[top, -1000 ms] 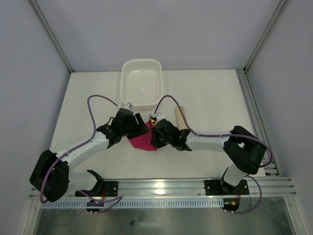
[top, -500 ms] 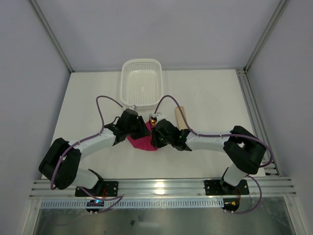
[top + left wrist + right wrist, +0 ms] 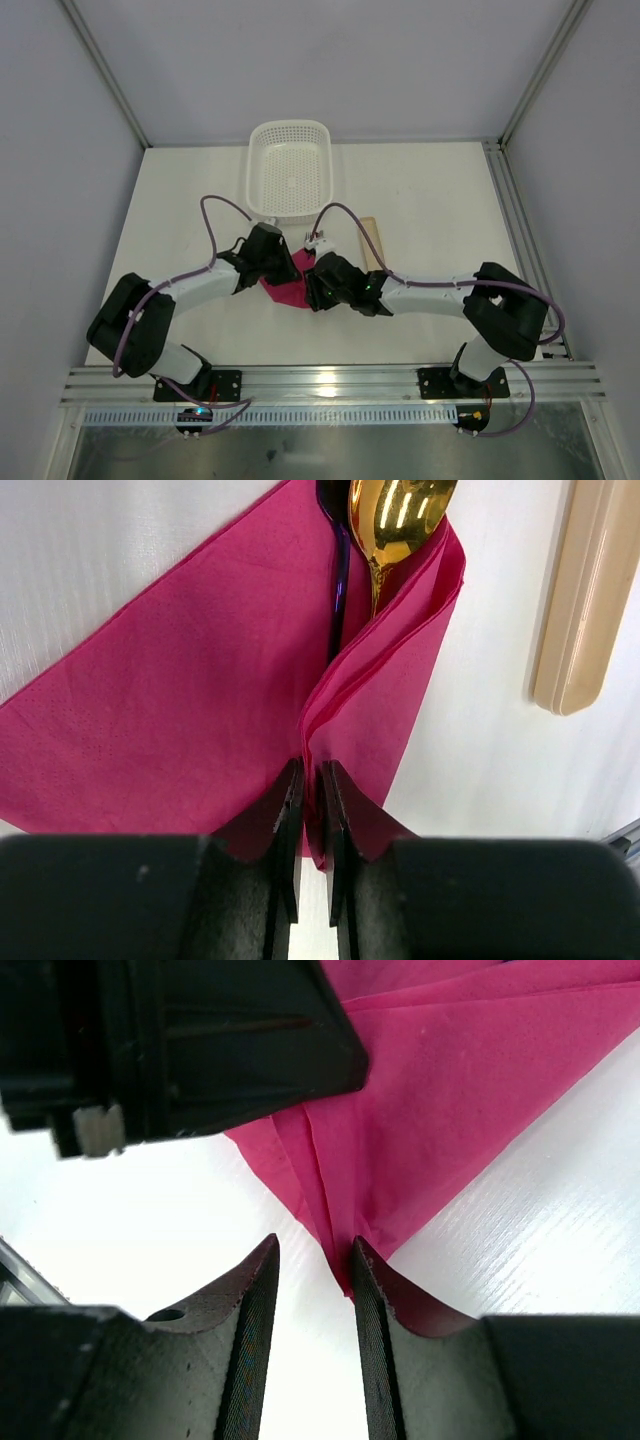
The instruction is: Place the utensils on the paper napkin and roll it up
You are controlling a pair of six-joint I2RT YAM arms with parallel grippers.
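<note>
1. Jaws of the left gripper (image 3: pixel 311 785) are pinched almost together on a raised fold of the paper napkin (image 3: pixel 180 700), at the bottom centre of the left wrist view.
2. Jaws of the right gripper (image 3: pixel 313 1250) stand a narrow gap apart. The napkin's pointed corner reaches in between the tips, against one finger (image 3: pixel 375 1290), and bare table (image 3: pixel 560 1250) shows in the gap.
3. Seen from the right wrist, the left gripper's black body fills the upper left, just over the napkin.
4. Wrapped in the napkin's fold, the utensils (image 3: pixel 398 515) show at the top edge of the left wrist view: a gold spoon head with a darker piece (image 3: pixel 338 590) touching its left side.
5. A beige strip (image 3: pixel 585 590) lies on the table right of the napkin, apart from it.
6. From above, the napkin sits at frame centre between both grippers, below the white basket (image 3: pixel 249 175).
</note>
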